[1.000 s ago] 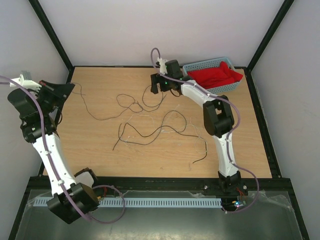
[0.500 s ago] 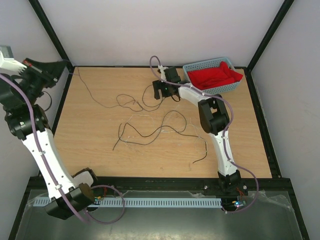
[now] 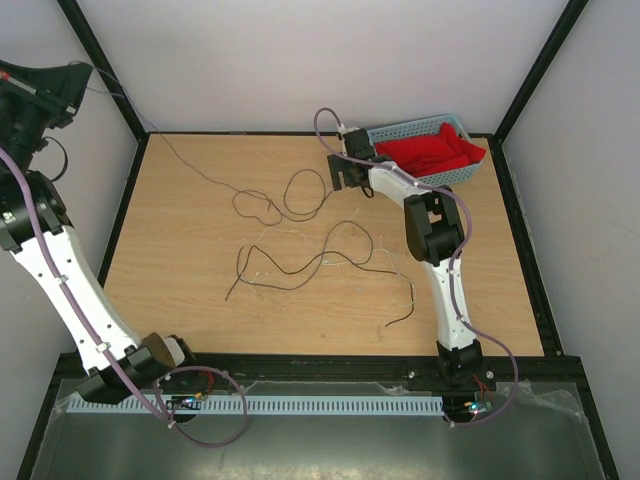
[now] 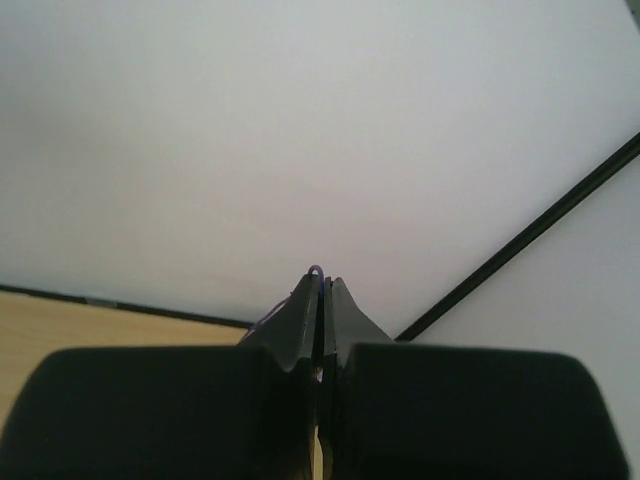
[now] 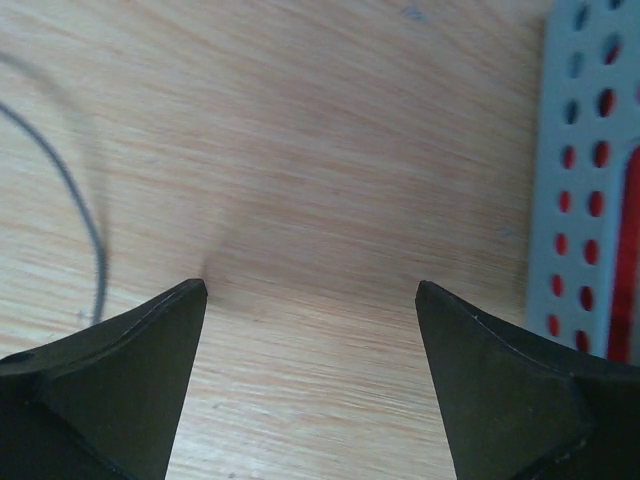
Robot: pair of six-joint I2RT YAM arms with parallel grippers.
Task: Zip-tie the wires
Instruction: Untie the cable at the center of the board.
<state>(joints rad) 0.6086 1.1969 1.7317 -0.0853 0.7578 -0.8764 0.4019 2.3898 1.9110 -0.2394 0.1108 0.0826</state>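
Above the far-left corner of the bench: the left gripper (image 3: 82, 72) hangs high off the wood, jaws clenched on the end of one thin dark strand (image 3: 197, 170).
Held strand: it slants down from those jaws, meets the bench (image 3: 180, 260) near that corner and runs on into the tangle.
Wires (image 3: 262, 208): loose curls and loops sprawl over the middle of the bench, nowhere gathered.
Zip tie: a few pale, hair-thin lines lie among the dark ones near the middle; I cannot tell whether one of them is the tie.
Right gripper (image 3: 345, 175): it sits low by the far edge, just beside the grey-blue basket (image 3: 400, 130). Its jaws are spread wide over bare wood, with a dark wire curving past on the side away from the basket.
Basket: it stands in the far-right corner, with red cloth (image 3: 430, 152) inside.
Step in hand, as I judge it: drawing one strand out so the lot can be bunched.
Doing it well: pull slowly so the tangle follows and does not snag. Bring the open claw squarely across the nearby wire, tips down at the wood, because so fine a strand slips between tips easily.
Risk: the claw may clip the basket wall.
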